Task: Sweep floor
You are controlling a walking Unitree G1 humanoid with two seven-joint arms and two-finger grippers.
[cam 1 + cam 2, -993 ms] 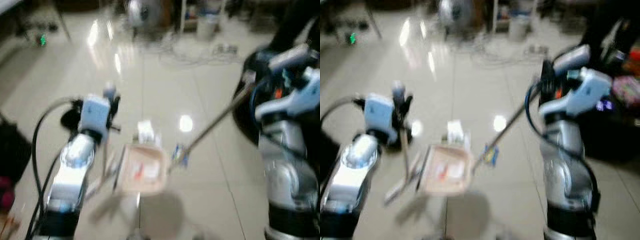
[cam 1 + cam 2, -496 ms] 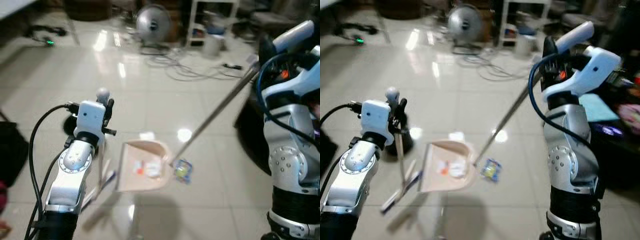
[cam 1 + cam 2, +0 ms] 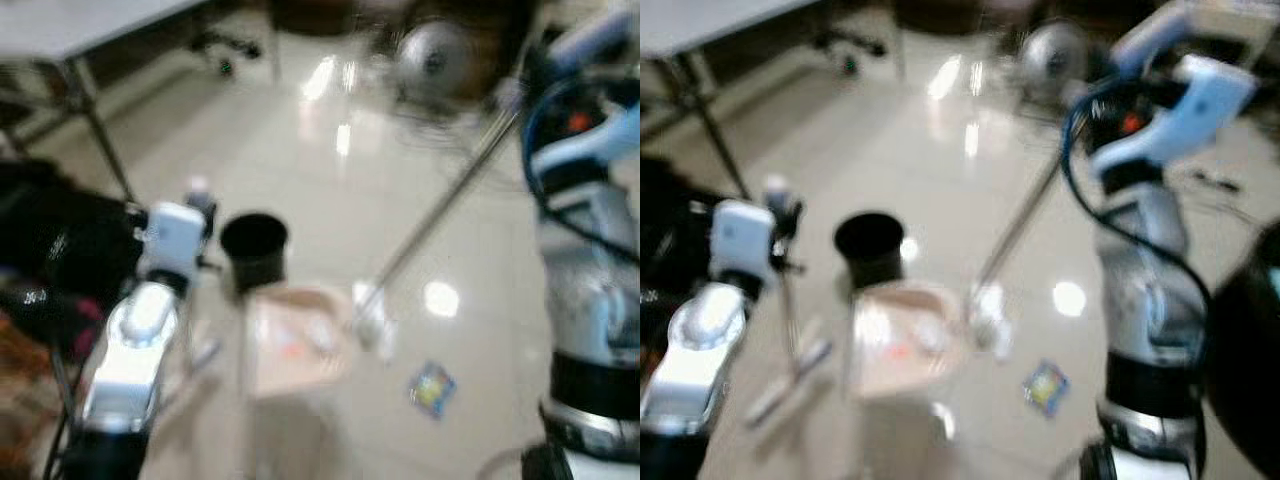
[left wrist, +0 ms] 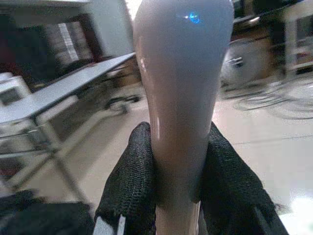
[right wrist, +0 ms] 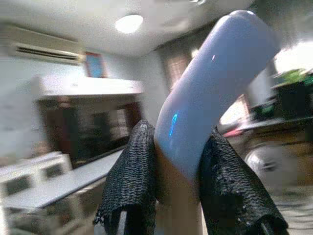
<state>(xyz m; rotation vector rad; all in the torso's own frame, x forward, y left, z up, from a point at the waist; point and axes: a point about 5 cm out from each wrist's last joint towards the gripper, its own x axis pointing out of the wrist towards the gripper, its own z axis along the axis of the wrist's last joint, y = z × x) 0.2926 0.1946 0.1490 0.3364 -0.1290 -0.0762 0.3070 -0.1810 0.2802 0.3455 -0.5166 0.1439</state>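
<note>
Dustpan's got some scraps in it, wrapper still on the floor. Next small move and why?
Probably draw the broom in the left gripper back behind the blue-and-yellow wrapper and push it toward the dustpan, held by the right gripper. The wrapper lies on the tile apart from the pan, on the robot's right of the broom head, while the pan already holds a few scraps.

Both eye views are looking down from the head at the same blurred floor, sharing the dustpan and black bin; each wrist camera is peering close along its fingers at a clamped handle
</note>
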